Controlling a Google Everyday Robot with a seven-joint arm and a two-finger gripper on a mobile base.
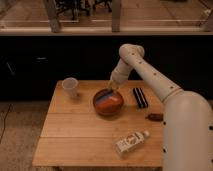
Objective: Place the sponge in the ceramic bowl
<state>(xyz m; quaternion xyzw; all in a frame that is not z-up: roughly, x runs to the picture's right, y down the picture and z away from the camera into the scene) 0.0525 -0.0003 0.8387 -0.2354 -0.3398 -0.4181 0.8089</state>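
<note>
The sponge point(112, 98) sits inside the ceramic bowl point(98, 107) beneath the tool point(113, 86), whose grip I cannot tell.

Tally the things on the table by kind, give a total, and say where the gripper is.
ceramic bowl: 1
sponge: 1, within the bowl
white cup: 1
black ridged bar: 1
bottle, lying down: 1
small brown object: 1
Total: 6
The gripper hangs over the bowl's far rim.

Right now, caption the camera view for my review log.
Gripper at the far rim of the ceramic bowl on a wooden table, blue sponge inside.
</note>
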